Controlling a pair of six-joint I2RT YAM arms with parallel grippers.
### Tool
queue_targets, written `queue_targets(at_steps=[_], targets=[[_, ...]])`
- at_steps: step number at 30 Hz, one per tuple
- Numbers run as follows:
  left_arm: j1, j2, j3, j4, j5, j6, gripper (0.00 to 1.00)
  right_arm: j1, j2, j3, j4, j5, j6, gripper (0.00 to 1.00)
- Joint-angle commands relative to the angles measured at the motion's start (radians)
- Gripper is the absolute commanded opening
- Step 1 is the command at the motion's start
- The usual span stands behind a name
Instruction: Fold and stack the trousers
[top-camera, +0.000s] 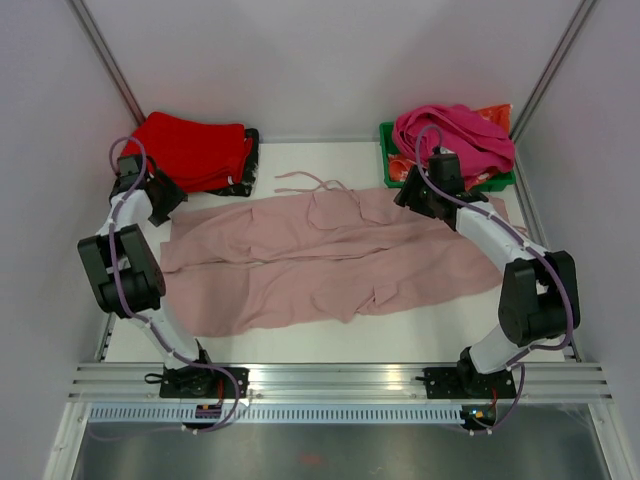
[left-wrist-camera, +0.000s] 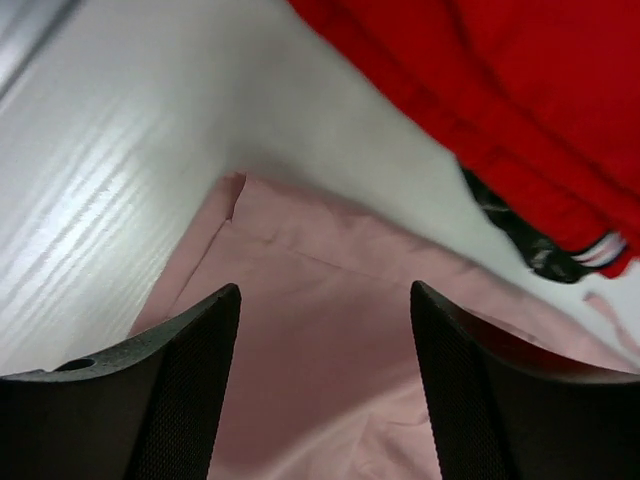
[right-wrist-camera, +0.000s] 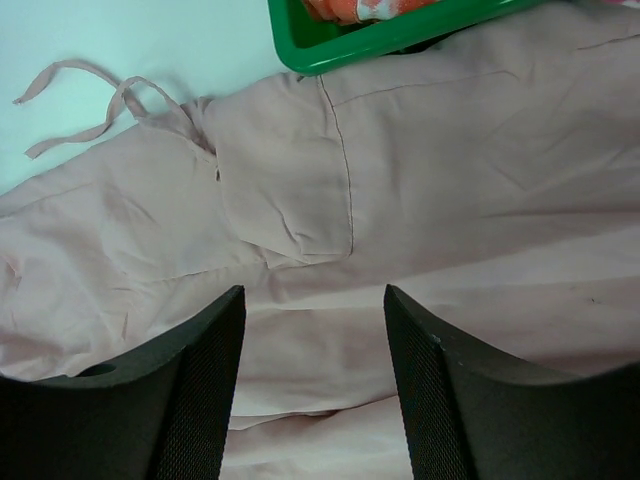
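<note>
White tabletop (top-camera: 300, 345) carries trousers (top-camera: 330, 260) spread flat (bare margin nearside of them); left fingers (left-wrist-camera: 190, 400) and right fingers (right-wrist-camera: 190, 400) spread, empty.

Folded red garments (top-camera: 195, 150) lie far left; a magenta garment (top-camera: 455, 135) fills a green bin (top-camera: 386, 160) far right.

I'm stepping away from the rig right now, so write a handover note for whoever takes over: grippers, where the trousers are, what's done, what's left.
Left gripper: open, holding nothing, above the far-left corner of the trousers, near the red folded garments.
Right gripper: open, empty, above the trousers' pocket area, close to the green bin.
Trousers: spread out across the middle of the table, somewhat wrinkled, drawstring cords trailing toward the far edge.
Done: laid out only; no fold visible.
Left: fold them, then stack.
</note>
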Motion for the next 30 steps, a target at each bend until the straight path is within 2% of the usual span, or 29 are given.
queue_targets(at_steps=[1, 4, 13, 22, 25, 26, 30], targets=[[-0.011, 0.092, 0.036, -0.017, -0.005, 0.068, 0.74, 0.006, -0.046, -0.024, -0.002, 0.046, 0.019, 0.64], [-0.010, 0.136, 0.042, -0.018, -0.092, 0.083, 0.72, 0.006, -0.051, -0.040, 0.004, 0.060, 0.045, 0.64], [-0.008, 0.247, 0.066, 0.048, -0.070, 0.112, 0.61, 0.007, 0.000, -0.011, 0.001, 0.069, 0.068, 0.64], [-0.010, 0.330, 0.134, 0.020, -0.067, 0.132, 0.28, 0.006, 0.008, 0.009, -0.026, 0.140, 0.067, 0.64], [-0.008, 0.343, 0.155, 0.017, -0.088, 0.144, 0.06, 0.006, 0.011, 0.015, -0.037, 0.155, 0.065, 0.64], [-0.005, 0.345, 0.167, 0.019, -0.093, 0.144, 0.02, 0.006, 0.012, 0.016, -0.039, 0.160, 0.065, 0.64], [0.013, 0.345, 0.197, 0.051, -0.068, 0.138, 0.02, 0.006, 0.015, 0.025, -0.042, 0.161, 0.065, 0.64]])
